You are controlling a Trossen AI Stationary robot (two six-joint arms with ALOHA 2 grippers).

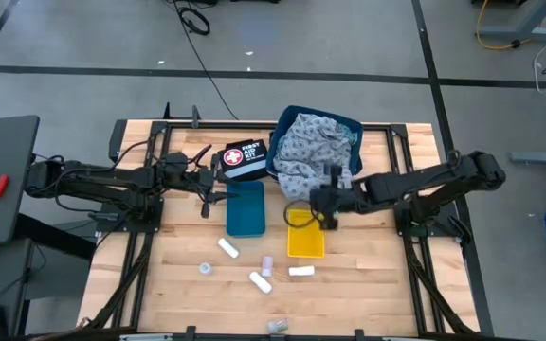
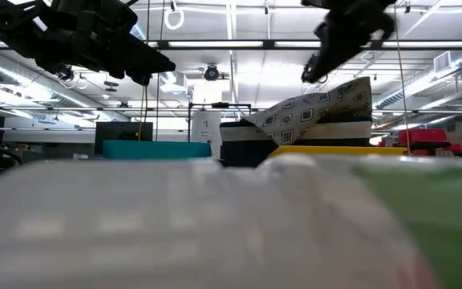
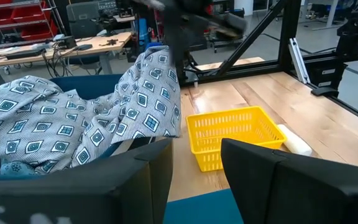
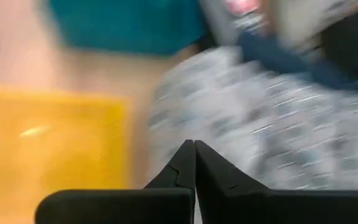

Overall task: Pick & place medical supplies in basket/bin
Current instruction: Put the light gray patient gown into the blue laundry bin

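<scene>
Grey patterned cloth (image 1: 311, 142) fills the dark blue bin (image 1: 349, 128) at the back of the table and spills over its front edge. The right gripper (image 1: 313, 201) moves quickly just beside that overhang, above the yellow basket (image 1: 305, 243), its fingers pressed together on nothing. The left gripper (image 1: 218, 173) waits near the black pouch (image 1: 243, 158) over the teal tray (image 1: 245, 210), fingers parted and empty. White gauze rolls (image 1: 228, 249) lie scattered on the wood at the front.

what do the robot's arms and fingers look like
Both arms are dark, nearly black, jointed segments with thin black cables along them. The left gripper has broad, blocky matte-black fingers. The right gripper has black fingers tapering to pointed tips.
</scene>
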